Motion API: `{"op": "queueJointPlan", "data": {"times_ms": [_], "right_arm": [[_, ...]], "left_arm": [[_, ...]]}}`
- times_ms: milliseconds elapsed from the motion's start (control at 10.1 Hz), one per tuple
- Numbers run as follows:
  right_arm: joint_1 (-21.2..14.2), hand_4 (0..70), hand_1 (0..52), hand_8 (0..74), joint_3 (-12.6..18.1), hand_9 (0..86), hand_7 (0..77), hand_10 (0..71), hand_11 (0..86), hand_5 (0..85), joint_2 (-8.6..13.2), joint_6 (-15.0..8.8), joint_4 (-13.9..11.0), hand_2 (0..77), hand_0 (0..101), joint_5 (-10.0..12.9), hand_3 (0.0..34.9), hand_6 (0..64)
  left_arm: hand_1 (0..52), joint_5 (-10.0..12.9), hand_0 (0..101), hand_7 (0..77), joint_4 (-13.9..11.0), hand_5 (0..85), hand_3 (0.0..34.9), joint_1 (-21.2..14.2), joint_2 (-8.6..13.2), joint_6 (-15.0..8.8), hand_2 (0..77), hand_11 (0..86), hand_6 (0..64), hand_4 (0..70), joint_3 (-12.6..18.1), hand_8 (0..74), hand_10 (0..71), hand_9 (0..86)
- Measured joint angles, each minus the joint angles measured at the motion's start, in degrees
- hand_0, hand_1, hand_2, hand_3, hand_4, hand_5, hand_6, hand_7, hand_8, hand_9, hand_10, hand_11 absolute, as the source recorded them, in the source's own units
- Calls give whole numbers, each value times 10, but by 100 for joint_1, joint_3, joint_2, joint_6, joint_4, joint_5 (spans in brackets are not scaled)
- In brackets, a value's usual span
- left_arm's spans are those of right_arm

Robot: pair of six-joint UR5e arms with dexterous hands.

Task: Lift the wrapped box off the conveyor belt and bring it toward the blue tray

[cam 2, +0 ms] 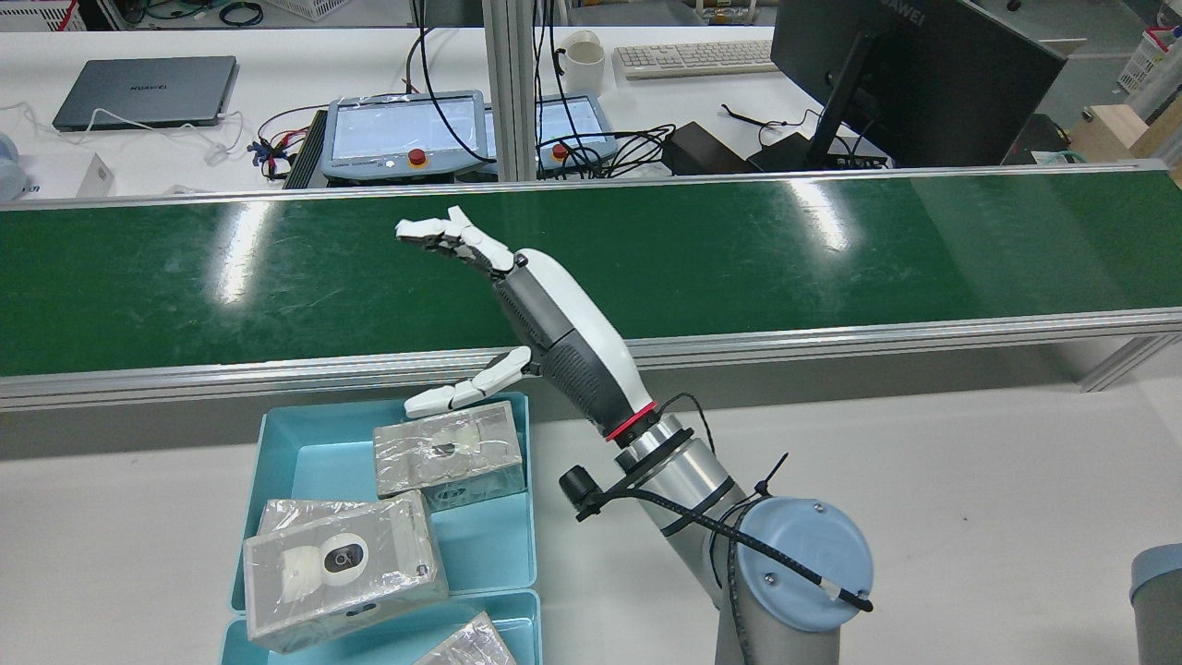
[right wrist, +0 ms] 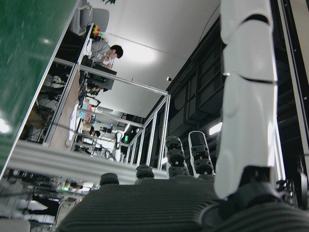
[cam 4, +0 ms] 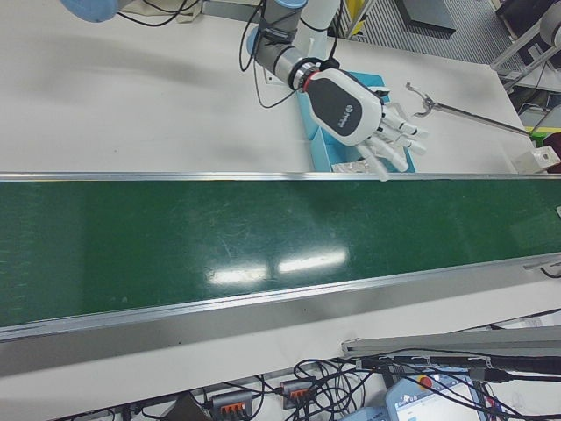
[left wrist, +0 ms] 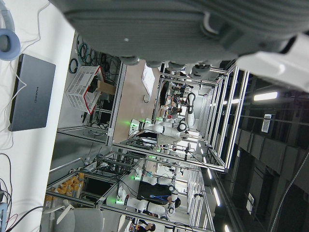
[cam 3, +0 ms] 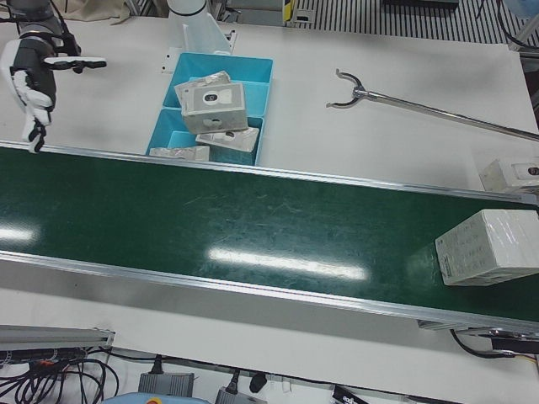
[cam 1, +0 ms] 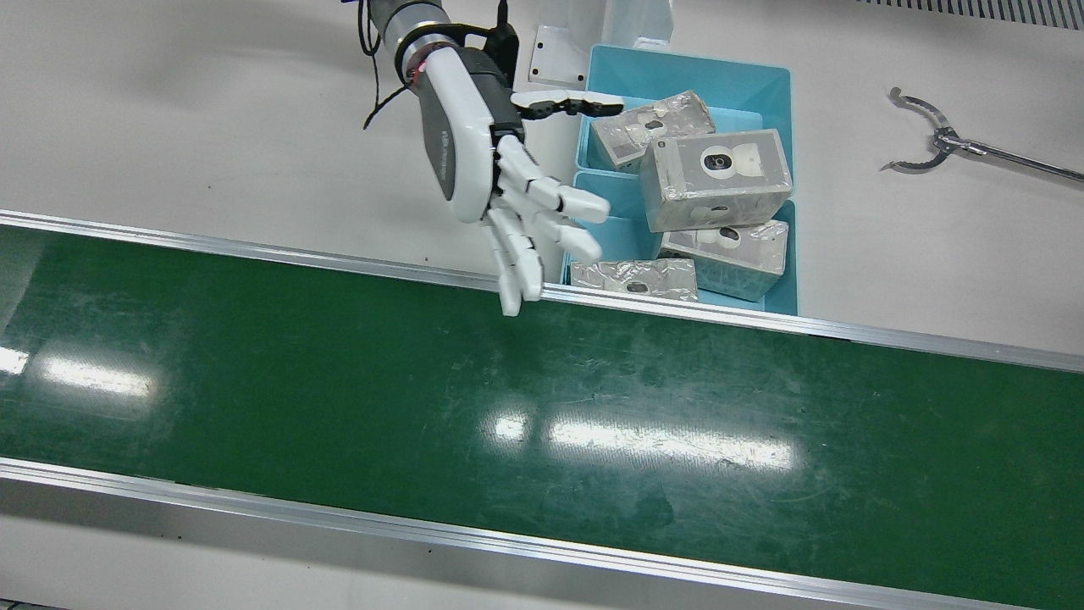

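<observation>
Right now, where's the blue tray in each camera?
Front view: blue tray upper centre-right.
Rear view: tray bottom left.
Left-front view: tray upper left.
Right-front view: tray top centre, mostly hidden behind the right hand.
Left hand view: not in it.
Right hand view: not in it.
Shared landmark: the green conveyor belt beside it.

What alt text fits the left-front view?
A wrapped box lies on the green conveyor belt at the view's far right; the open right hand hovers at the far left, near the blue tray of other wrapped boxes.
</observation>
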Motion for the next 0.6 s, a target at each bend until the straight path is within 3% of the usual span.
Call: {"op": "queueJointPlan", "data": {"times_ms": [99,398,597], "right_arm": [[184,11,115,16,131,16,38,0,11,229,-368,245,-58,44,477,115,132,49],[724,0,104,16,175,16,38,0,11,229,-1345,1381,-176,33,467,351,112,22],[984,0,87,16,162,16,33,0,11,224,-1562,1863,-527,22,449,390,107,0]], "left_arm": [[0,0,0,0,0,11,0,0,0,0,5,5,0,0,0,5,5,0],[0,0,0,5,0,11,0,0,0,0,5,5,0,0,0,5,0,0],[0,0,0,0,0,11,0,0,0,0,5,5,0,0,0,5,5,0]]}}
